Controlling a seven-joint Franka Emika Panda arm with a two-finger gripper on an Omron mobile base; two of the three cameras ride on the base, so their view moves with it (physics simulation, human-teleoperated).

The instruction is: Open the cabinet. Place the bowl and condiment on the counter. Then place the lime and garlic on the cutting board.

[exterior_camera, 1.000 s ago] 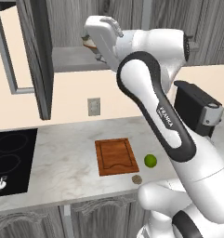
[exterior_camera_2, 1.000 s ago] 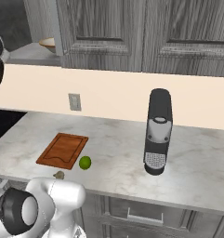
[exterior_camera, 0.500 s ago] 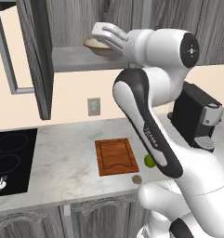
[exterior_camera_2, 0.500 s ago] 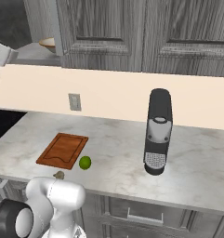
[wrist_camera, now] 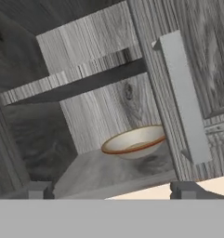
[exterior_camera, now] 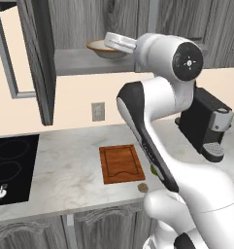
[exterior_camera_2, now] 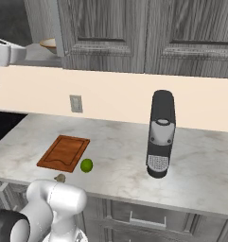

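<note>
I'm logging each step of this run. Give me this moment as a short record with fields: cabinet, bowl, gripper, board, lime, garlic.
cabinet: door swung open
bowl: on the cabinet shelf, upright
gripper: open, facing the bowl, not touching it
board: on the counter, nothing on it
lime: on the counter beside the board
garlic: on the counter near the board's corner

My two base cameras look down on the board (exterior_camera: 121,163) (exterior_camera_2: 63,152) from the front; my hand camera faces the bowl (wrist_camera: 135,141) closely.
</note>
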